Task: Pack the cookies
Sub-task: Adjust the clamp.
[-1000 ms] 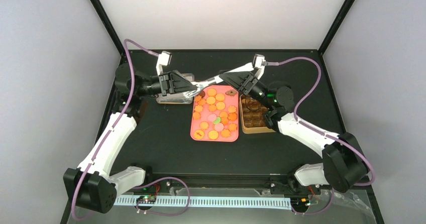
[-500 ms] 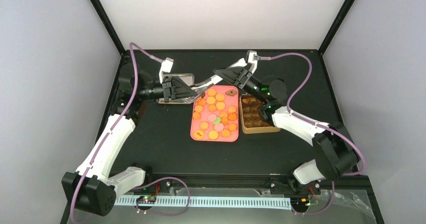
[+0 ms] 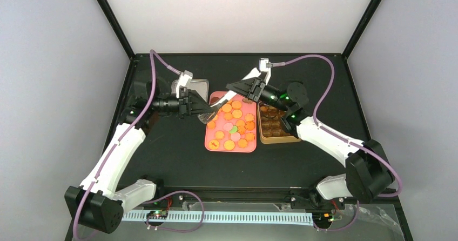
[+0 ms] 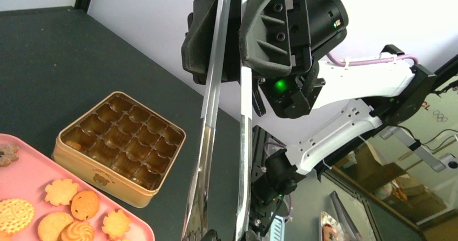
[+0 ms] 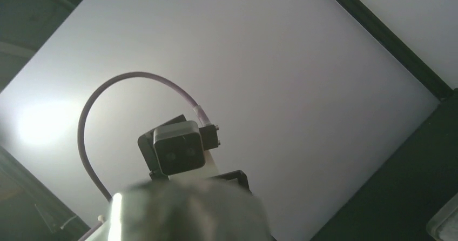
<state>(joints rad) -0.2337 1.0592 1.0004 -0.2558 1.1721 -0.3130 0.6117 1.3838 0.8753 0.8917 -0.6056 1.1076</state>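
Note:
The cookies (image 3: 233, 123), mostly orange with a few pink and green, lie on a pink tray (image 3: 208, 144); some show in the left wrist view (image 4: 70, 208). A gold tin (image 3: 278, 140) with brown cups stands right of the tray; one of its cups holds a cookie in the left wrist view (image 4: 102, 179). Metal tongs (image 3: 224, 97) span between both grippers above the tray's far left corner. My left gripper (image 3: 204, 110) is shut on their lower end (image 4: 208, 116). My right gripper (image 3: 244, 88) is shut on their upper end, a blur in the right wrist view (image 5: 183, 208).
A silver tin lid (image 3: 199, 83) lies on the black table behind the left gripper. The enclosure's black posts and pale walls stand close behind both arms. The left wrist camera (image 5: 178, 146) faces the right wrist camera.
Both grippers have moved with the tongs between them. The left gripper shifted slightly toward the front and lowered. The right gripper shifted left and lowered slightly, tilting the tongs.

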